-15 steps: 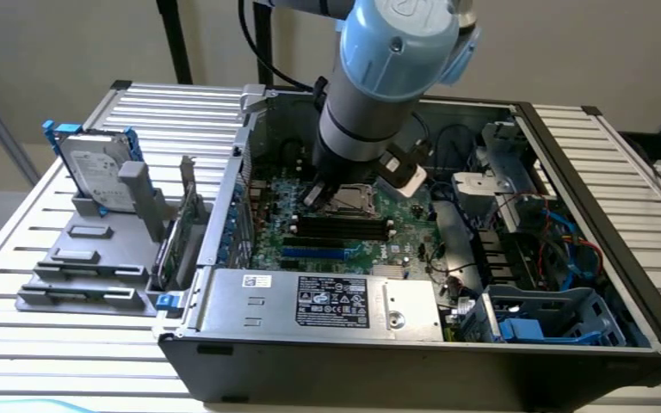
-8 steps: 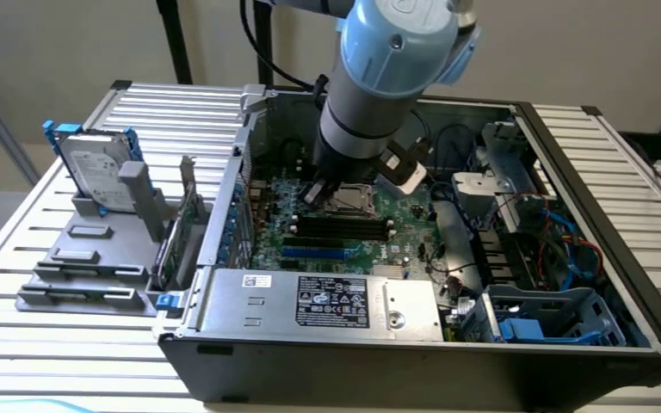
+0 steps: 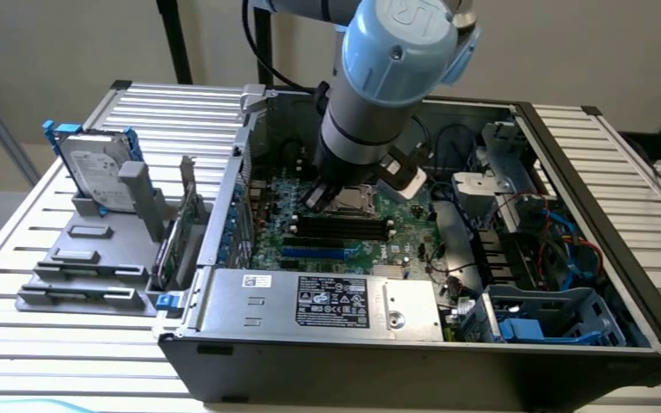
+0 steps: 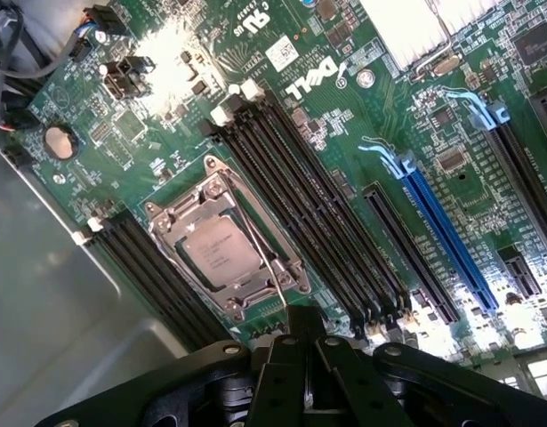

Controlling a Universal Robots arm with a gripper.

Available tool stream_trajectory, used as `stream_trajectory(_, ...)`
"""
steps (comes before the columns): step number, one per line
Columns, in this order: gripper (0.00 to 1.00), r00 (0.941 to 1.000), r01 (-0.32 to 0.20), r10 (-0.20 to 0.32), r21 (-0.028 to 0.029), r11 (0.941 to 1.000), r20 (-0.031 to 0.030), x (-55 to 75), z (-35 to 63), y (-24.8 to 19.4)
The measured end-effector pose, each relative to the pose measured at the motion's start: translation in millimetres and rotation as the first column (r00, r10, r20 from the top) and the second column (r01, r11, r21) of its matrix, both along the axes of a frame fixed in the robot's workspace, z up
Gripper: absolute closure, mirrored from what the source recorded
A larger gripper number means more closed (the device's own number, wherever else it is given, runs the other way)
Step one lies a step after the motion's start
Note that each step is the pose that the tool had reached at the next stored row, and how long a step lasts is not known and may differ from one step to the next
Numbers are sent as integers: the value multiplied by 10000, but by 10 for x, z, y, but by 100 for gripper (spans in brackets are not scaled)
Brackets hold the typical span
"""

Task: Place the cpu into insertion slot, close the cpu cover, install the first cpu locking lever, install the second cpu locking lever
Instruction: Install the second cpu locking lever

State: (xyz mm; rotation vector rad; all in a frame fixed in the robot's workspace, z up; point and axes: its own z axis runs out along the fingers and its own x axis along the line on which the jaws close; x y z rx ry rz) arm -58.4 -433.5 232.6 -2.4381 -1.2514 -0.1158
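You see the open computer case [image 3: 606, 284] lying on a slatted metal table [image 3: 32, 249], with the arm [image 3: 382, 86] reaching down into it from above. The gripper [image 3: 328, 194] hangs just over the socket area of the green motherboard [image 3: 307, 245], towards the far side of the board in the exterior view.

In the wrist view, the gripper [image 4: 301, 331] shows as a black linkage with its fingers [image 4: 301, 320] brought together; nothing sits between them. The closed tip sits just beside the socket's edge, near the end of a thin wire locking lever [image 4: 266, 253].

Note the state of the socket. The cpu [image 4: 221, 251] lies flat inside the insertion slot [image 4: 295, 260], its pale silvery face visible through the cut-out. The cpu cover [image 4: 186, 211] is folded down over it, so the metal frame surrounds the chip on all sides. The wire locking lever runs diagonally across one side of the cover and ends near the gripper tip. You cannot tell from these views whether that lever is hooked under its catch.

Long black memory slots [image 4: 309, 200] run on both sides of the socket. A blue expansion slot [image 4: 446, 236] lies further off, beyond the memory slots.

In the exterior view, the grey labelled power-supply box [image 3: 324, 301] sits at the near edge of the case. A drive bay with blue parts [image 3: 549, 318] occupies the near corner on the exterior view's right. Outside the case, on the exterior view's left, a hard drive [image 3: 92, 172] stands upright in a grey carrier [image 3: 89, 258] on the table.
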Motion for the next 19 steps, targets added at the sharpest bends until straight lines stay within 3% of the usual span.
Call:
stream_trajectory(4, 89, 9999, 0, -1, 20, 10000, 103, -56, -53, 0)
stream_trajectory(10, 89, 9999, -1, 0, 72, 10000, 131, -60, -75, 32)
stream_trajectory(19, 89, 9997, 0, -2, 71, 10000, 253, -66, -135, 50)
